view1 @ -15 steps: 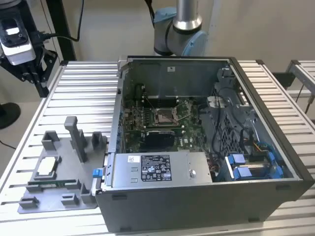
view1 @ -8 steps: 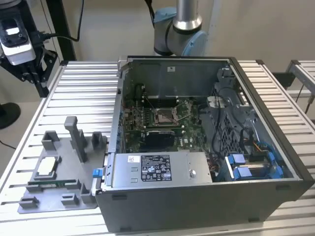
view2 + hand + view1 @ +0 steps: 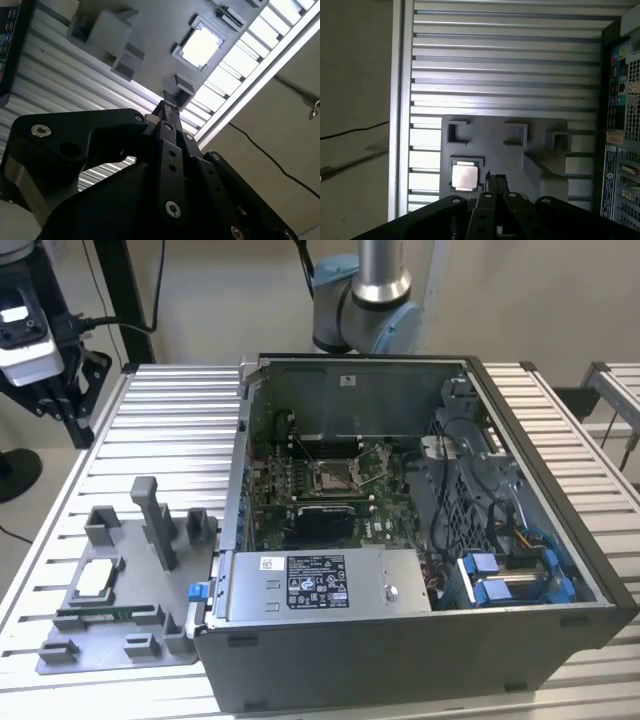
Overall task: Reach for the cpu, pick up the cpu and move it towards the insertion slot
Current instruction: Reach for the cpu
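Cpu [image 3: 464, 176], a pale silver square, lies flat in grey tray [image 3: 492, 150].

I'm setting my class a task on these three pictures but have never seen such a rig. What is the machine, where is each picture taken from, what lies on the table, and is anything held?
The machine is a robot arm with a gripper at its end. The exterior view comes from a camera standing off the arm. Both wrist views come from cameras riding on the arm, looking past the gripper. On the ribbed metal table stand an open computer case and a grey tray. The cpu, a pale square chip, lies in a tray recess. The insertion slot sits inside the case. The gripper is shut, holds nothing, and points toward the tray near the cpu.
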Controlling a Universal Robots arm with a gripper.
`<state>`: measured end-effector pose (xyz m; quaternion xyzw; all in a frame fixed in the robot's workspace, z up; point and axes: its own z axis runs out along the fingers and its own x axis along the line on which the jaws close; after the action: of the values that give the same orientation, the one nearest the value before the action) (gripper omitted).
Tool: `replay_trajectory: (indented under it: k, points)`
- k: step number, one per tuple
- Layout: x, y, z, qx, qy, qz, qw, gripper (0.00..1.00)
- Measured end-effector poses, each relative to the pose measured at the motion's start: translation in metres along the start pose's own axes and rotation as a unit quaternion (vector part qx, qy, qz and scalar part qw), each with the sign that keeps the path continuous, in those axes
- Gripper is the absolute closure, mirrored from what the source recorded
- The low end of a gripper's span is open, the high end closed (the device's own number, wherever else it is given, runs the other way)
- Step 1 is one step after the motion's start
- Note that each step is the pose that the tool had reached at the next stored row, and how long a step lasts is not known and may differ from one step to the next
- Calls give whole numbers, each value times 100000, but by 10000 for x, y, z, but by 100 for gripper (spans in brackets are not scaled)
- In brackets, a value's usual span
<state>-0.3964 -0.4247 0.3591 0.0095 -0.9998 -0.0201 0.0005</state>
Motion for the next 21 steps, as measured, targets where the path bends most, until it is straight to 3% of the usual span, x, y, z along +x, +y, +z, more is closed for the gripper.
replay_trajectory:
  k: [3,6,15,21]
  points:
    - [24,-108,-1,-13,-2,-5,100000,100]
    - [82,-148,0,-8,-4,6,100000,100]
    - [222,-153,15,-10,-3,-2,100000,100]
    - [231,-153,15,-10,-4,-3,100000,100]
